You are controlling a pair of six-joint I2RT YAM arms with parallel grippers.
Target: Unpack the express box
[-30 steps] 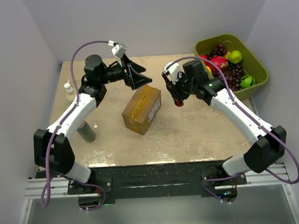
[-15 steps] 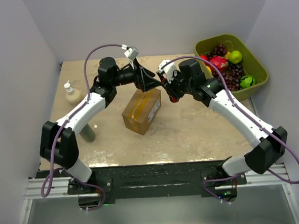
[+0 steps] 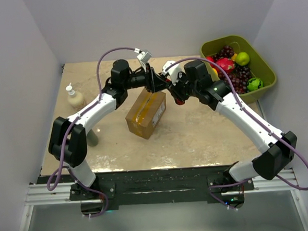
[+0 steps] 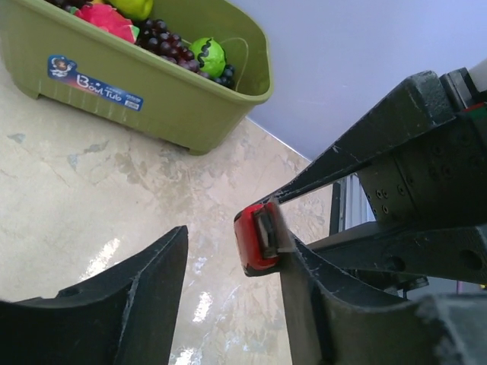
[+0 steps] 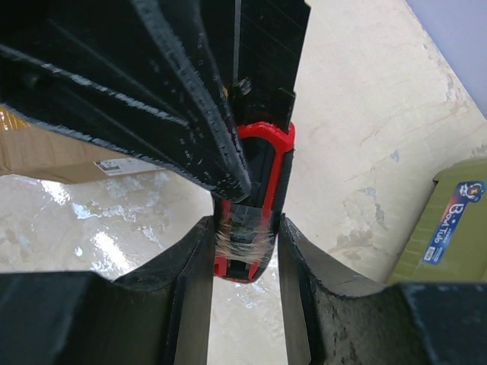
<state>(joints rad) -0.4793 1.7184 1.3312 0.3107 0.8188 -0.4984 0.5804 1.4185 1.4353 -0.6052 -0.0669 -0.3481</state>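
The express box [image 3: 146, 114], a brown carton with yellowish tape on top, lies mid-table; its labelled side shows in the right wrist view [image 5: 46, 156]. Above its far end the two grippers meet. My right gripper [image 3: 178, 95] [image 5: 245, 228] is shut on a red box cutter [image 5: 262, 167], which is wrapped in clear tape. My left gripper [image 3: 160, 83] [image 4: 221, 251] straddles the cutter's other end [image 4: 257, 239]. One finger touches the cutter, while the other finger [image 4: 152, 281] stands apart with a gap.
A green tub [image 3: 266, 69] [image 4: 152, 91] of fruit sits at the back right corner. A soap bottle [image 3: 73, 97] stands at the left edge, with a dark cylinder [image 3: 90, 137] partly hidden behind my left arm. Grey walls close in on three sides.
My left arm has swung right from above the box's far left to the right gripper, and its jaws have narrowed around the cutter. The right gripper kept its hold, shifting slightly left.
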